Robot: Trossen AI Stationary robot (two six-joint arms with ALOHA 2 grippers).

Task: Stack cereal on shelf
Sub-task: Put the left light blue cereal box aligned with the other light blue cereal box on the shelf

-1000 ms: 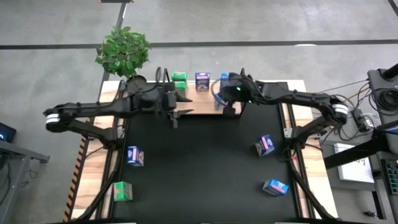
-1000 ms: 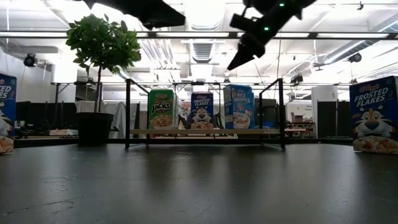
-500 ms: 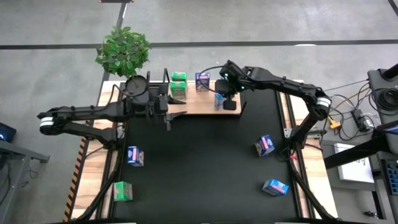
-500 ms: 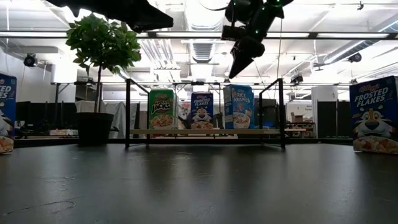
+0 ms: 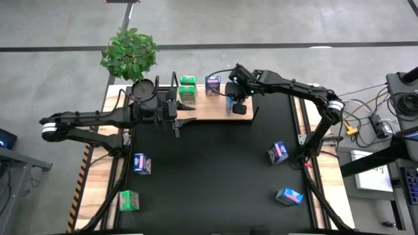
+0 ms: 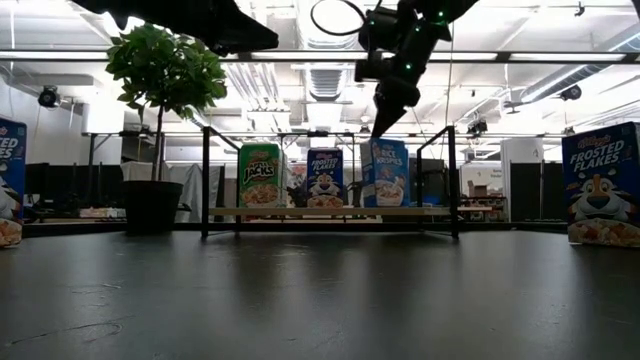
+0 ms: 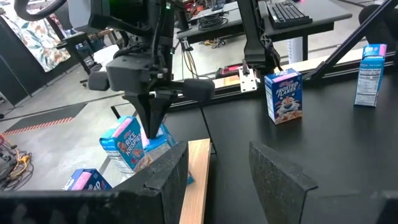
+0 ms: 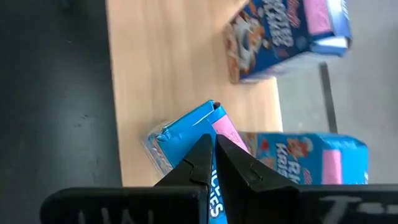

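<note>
Right gripper [image 8: 214, 152] sits directly above the light blue Rice Krispies carton [image 6: 386, 172] on the shelf [image 5: 212, 109], jaws drawn nearly together and pointing down at the carton's top edge; whether the tips touch the card is hard to tell from the right wrist view. The carton lies straight below the jaws, upright in the low view with its long axis vertical, at the right end of a row with the green Apple Jacks carton [image 6: 260, 175] and the dark blue Frosted Flakes carton [image 6: 324, 179]. The right arm is plainly the nearer one; the next move likely turns on this vertical alignment. Left gripper [image 7: 214, 171] waits at the shelf's front edge towards the left, jaws apart and empty. Shelf is a smooth pale wood board with thin black metal uprights. Cartons are glossy printed card, box-shaped, sharp-cornered, light and probably easily tipped. Desk [image 5: 215, 170] top is matt black. Four more cartons lie loose on it: two on the left side [image 5: 142, 164], [image 5: 129, 200], two on the right [image 5: 278, 153], [image 5: 289, 196].
</note>
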